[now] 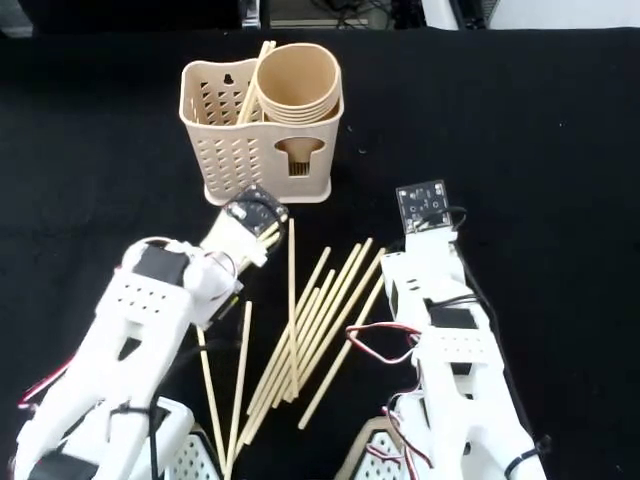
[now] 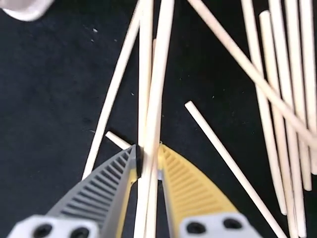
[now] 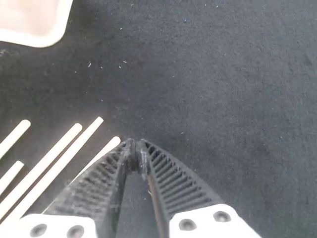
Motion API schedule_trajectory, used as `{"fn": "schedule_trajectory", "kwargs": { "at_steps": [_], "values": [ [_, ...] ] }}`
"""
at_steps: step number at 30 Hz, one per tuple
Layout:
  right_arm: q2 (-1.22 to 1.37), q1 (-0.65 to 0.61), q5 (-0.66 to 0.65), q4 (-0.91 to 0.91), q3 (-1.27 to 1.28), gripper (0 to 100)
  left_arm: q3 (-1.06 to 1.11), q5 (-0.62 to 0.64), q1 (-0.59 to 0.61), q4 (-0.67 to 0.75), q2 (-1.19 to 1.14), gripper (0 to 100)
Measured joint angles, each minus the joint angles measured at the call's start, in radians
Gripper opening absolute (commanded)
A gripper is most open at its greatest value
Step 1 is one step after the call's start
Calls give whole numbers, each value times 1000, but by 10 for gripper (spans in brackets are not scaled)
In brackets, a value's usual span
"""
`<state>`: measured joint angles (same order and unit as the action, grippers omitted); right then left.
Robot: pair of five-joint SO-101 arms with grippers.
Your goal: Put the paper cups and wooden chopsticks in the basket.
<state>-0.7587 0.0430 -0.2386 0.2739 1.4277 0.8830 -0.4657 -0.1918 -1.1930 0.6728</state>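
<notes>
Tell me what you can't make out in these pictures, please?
- High view: the wall of the basket hides the nested paper cups below their rims; their count is unclear.
- Left wrist view: the left gripper is shut on overlapping chopsticks; two or three, I cannot tell.
- High view: the left arm covers the lower ends of some loose chopsticks.
- Right wrist view: the picture's edge cuts off most of the basket.
</notes>
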Motion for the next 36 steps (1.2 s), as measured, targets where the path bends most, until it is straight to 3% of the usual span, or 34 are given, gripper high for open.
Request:
{"fn": "schedule_trajectory", "kwargs": {
  "at_steps": [9,16,27,36],
  "values": [
    [0,0,0,0,0,20,-5,41,0,-44,434,30],
    [0,0,0,0,3,20,-5,155,40,72,667,30],
    [0,0,0,0,3,20,-5,247,54,259,654,30],
    [0,0,0,0,3,20,-60,328,54,557,646,30]
  ]
}}
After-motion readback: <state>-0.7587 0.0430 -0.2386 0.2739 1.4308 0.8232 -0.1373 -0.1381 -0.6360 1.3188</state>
